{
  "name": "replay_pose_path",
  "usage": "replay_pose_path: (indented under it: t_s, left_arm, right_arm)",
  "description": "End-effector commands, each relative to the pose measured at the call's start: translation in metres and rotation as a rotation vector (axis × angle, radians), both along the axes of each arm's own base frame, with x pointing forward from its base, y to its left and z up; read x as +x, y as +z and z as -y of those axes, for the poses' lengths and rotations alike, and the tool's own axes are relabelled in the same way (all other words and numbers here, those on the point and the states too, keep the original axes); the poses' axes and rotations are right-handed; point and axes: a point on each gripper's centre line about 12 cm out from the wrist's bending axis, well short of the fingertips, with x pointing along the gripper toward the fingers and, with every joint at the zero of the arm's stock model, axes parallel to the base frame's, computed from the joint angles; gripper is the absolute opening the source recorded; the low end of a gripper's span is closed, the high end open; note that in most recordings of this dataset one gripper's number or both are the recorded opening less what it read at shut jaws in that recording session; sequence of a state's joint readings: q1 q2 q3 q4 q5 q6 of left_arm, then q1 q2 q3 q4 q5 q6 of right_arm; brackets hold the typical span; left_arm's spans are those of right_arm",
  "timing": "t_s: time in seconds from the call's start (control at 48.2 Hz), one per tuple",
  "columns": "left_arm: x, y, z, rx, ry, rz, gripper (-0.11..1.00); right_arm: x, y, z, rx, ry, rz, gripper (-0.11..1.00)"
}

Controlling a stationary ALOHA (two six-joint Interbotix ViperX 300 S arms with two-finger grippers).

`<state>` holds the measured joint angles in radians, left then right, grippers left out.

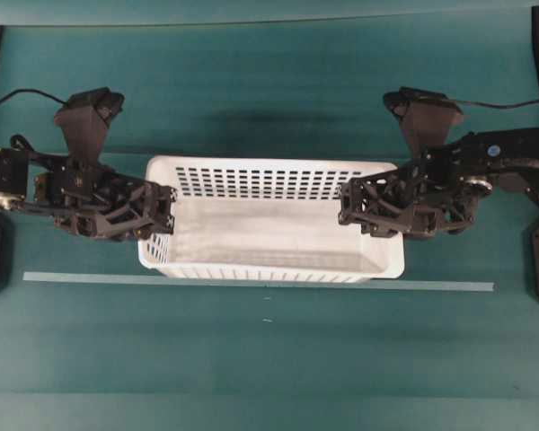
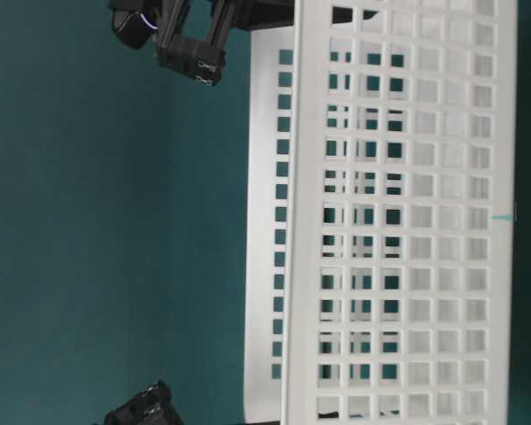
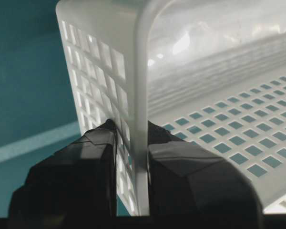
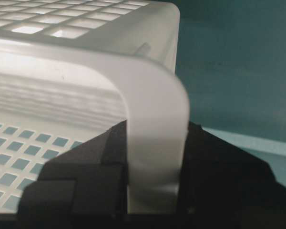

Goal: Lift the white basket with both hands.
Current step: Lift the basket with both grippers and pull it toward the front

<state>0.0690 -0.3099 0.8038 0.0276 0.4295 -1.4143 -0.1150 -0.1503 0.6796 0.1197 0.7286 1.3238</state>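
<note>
With my left gripper (image 1: 166,208) and right gripper (image 1: 349,205) each clamped on an end wall of the white basket (image 1: 269,229), I'm lifting it; next, I'd raise both evenly.

White basket (image 2: 398,221) is running off the table-level view's top and bottom edges. Left gripper (image 3: 132,143) fingertips are hiding behind the basket's end wall; right gripper (image 4: 155,157) fingers are sitting blurred, covered by the basket rim.
</note>
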Motion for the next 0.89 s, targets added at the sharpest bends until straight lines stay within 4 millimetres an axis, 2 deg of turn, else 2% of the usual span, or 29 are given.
replay_pose_path:
  t_s: [0.0,0.249,0.477,0.871]
  left_arm:
    - [0.006,0.007,0.007,0.004,-0.026,0.023,0.07]
    - [0.015,0.001,0.025,-0.008,-0.071,0.0,0.07]
    - [0.015,0.001,0.031,-0.009,-0.086,-0.003,0.07]
    - [0.016,-0.005,0.039,-0.024,-0.093,-0.021,0.07]
  right_arm:
    - [-0.002,-0.005,-0.013,-0.002,0.045,-0.019,0.17]
    - [-0.001,-0.005,-0.025,0.006,0.048,-0.017,0.17]
    - [0.001,-0.006,-0.038,0.016,0.053,-0.019,0.17]
    - [0.004,-0.009,-0.043,0.013,0.053,-0.021,0.17]
